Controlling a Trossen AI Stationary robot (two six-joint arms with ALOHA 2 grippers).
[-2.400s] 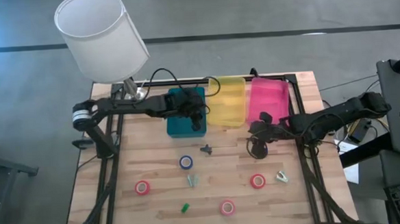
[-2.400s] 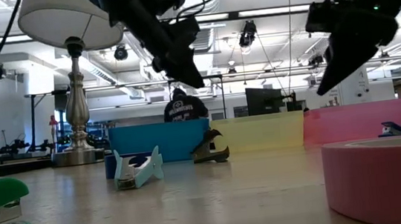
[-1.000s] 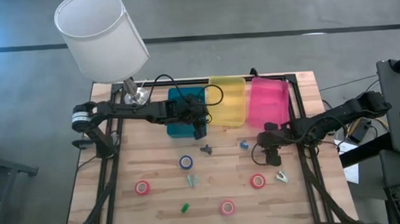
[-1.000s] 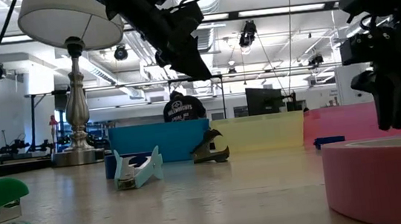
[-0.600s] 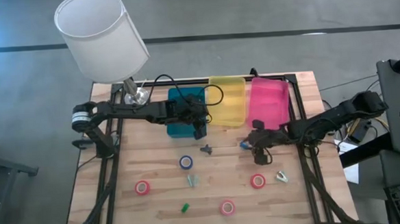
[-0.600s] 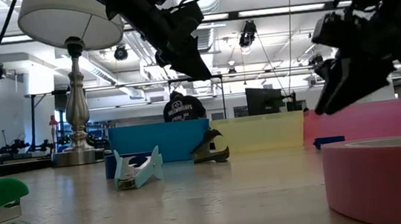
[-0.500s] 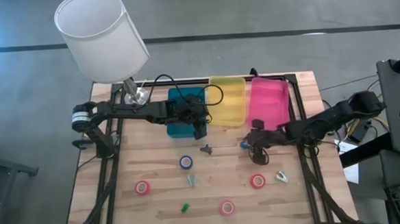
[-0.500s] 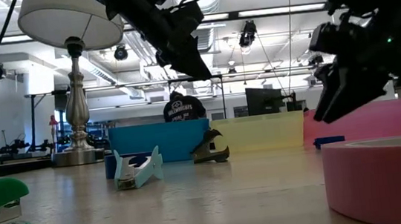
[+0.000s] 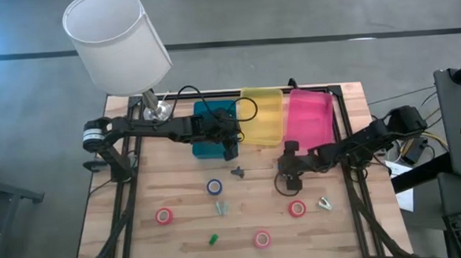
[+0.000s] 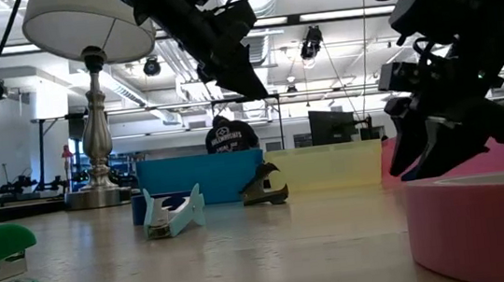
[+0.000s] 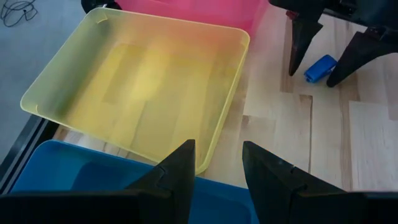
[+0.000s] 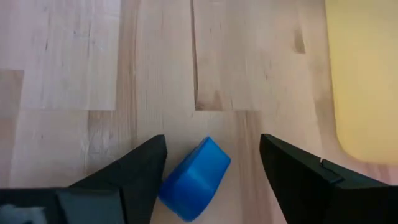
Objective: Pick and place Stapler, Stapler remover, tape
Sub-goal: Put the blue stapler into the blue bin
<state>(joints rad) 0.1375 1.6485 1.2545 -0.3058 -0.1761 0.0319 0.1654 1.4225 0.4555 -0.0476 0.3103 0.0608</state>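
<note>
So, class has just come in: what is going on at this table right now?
The right end effector is open and low over a small blue stapler lying on the wooden table near the yellow bin; it has not gripped it. The left end effector, also open and empty, hangs above the blue bin. Four tape rolls and a dark staple remover lie loose on the table.

The right gripper (image 9: 283, 181) has moved from beside the pink bin (image 9: 310, 117) toward table centre, descending with fingers spread around the small blue stapler (image 12: 194, 178)
</note>
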